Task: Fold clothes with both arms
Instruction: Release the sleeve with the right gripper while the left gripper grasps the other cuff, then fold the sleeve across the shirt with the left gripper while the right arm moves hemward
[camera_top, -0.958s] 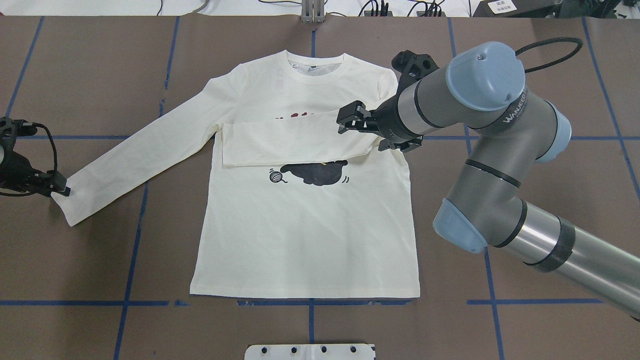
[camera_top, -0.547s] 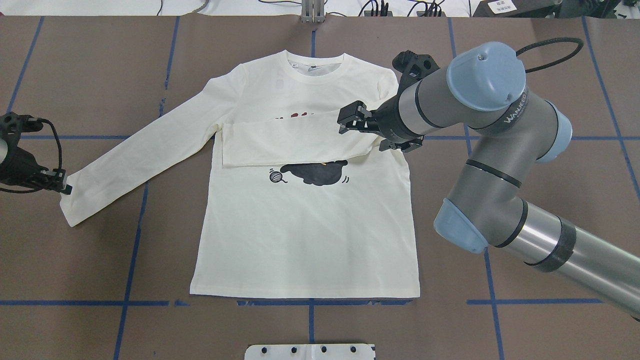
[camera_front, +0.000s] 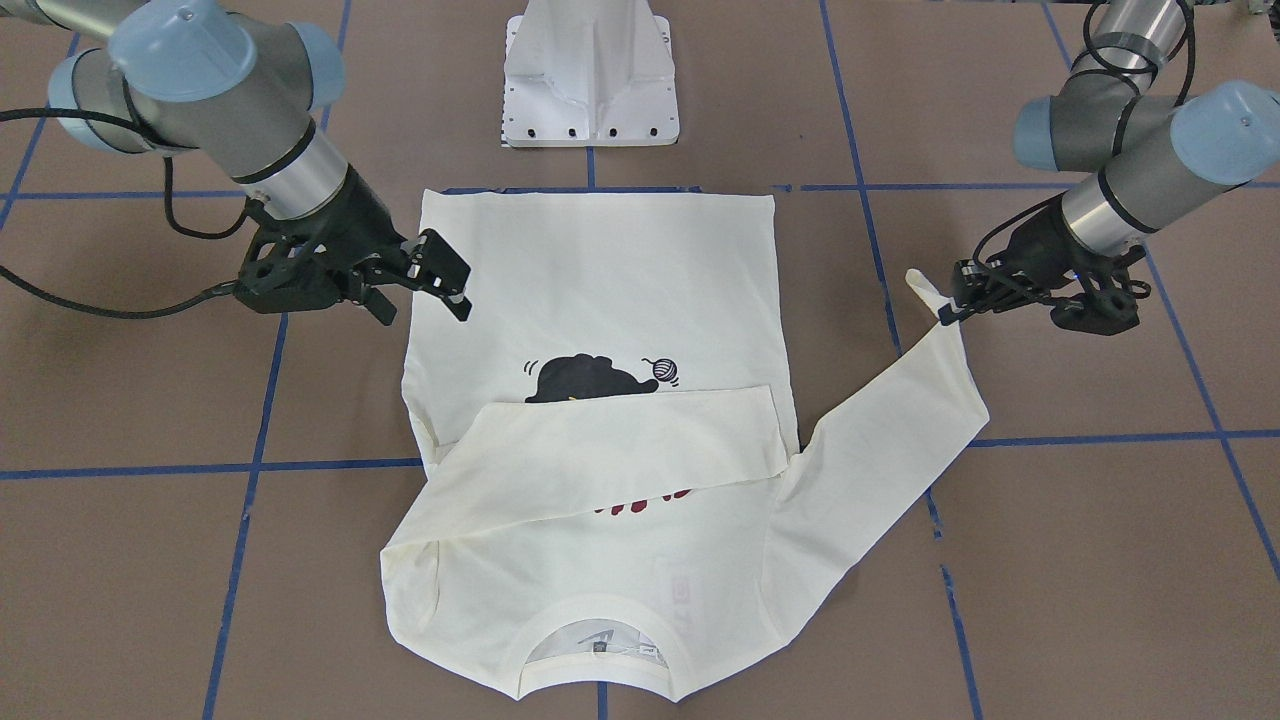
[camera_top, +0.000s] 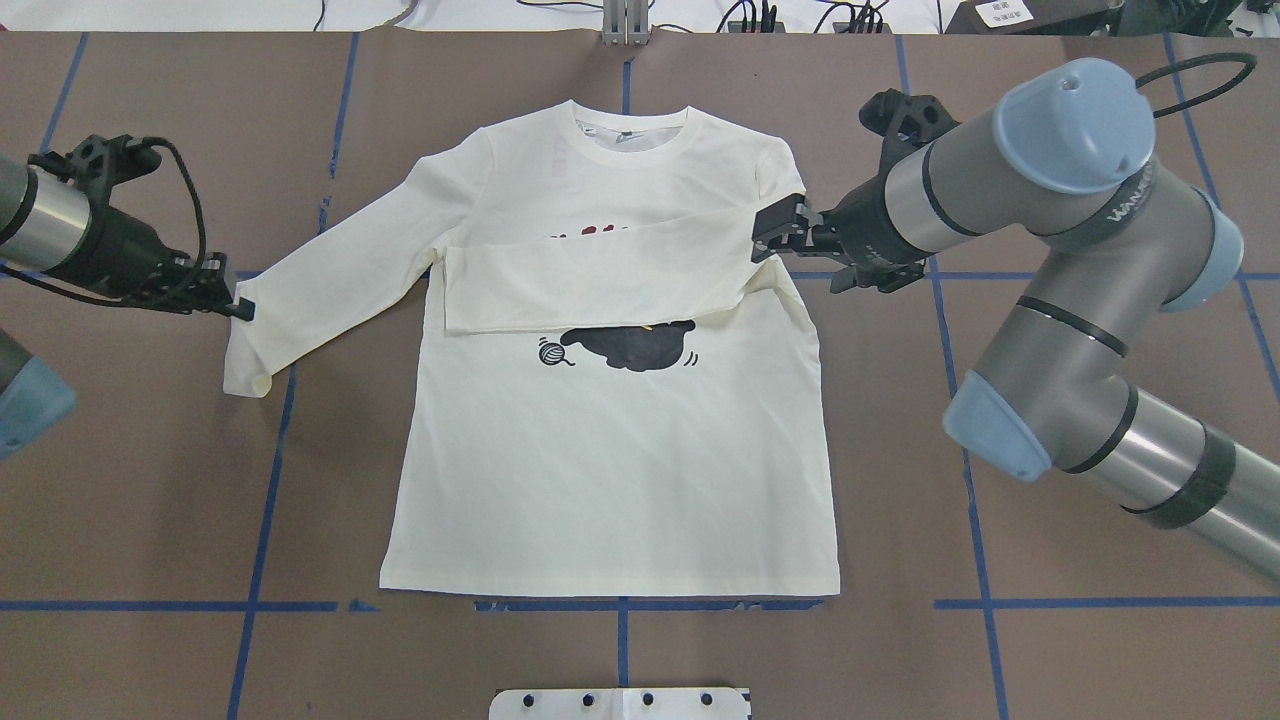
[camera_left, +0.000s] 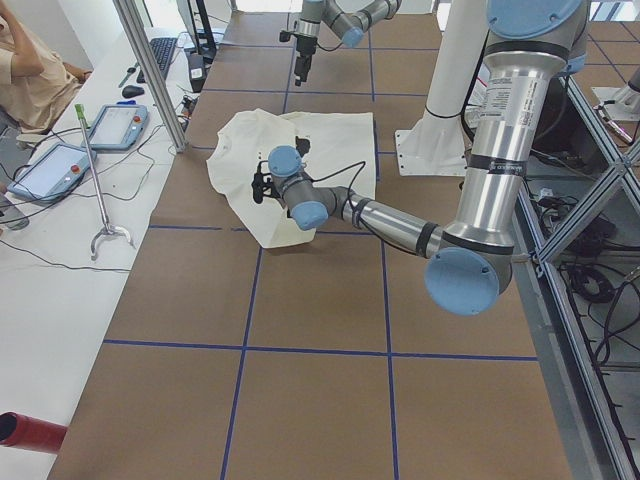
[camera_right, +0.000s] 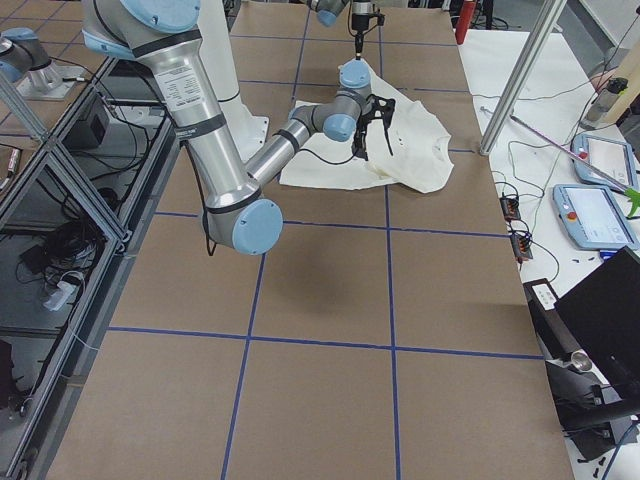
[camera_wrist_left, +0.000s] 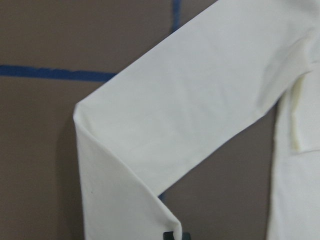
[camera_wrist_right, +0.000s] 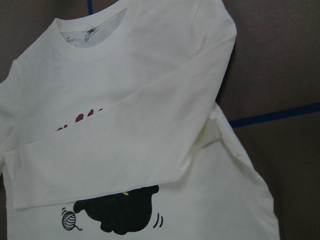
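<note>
The cream-white shirt (camera_top: 610, 470) is spread print-side up on the brown surface (camera_top: 150, 520), with the collar on the far side from the robot and the hem towards its base. The right sleeve (camera_top: 590, 275) is already laid across the chest. It lies between the cat graphic (camera_top: 630, 345) and the red lettering (camera_top: 590, 232), and part of each is covered by it. That fold is judged to be done.

The left sleeve (camera_top: 330, 290) is only partly dealt with. Its cuff (camera_front: 920, 285) is clamped in the jaws of the left arm (camera_top: 60, 230) and is held raised off the surface. The end of the sleeve is bent back on itself, while the rest of the sleeve is stretched out to the side, apart from the body of the shirt. In the left wrist view the doubled sleeve end is seen just in front of the jaws.

The jaws of the right arm (camera_top: 1000, 190) are apart and nothing is held between them. They are poised at the shirt's right shoulder edge, near the folded sleeve.

The task is judged to be at an early stage. The left sleeve is yet to be laid across the chest, and the body of the shirt is not yet folded at all.
</note>
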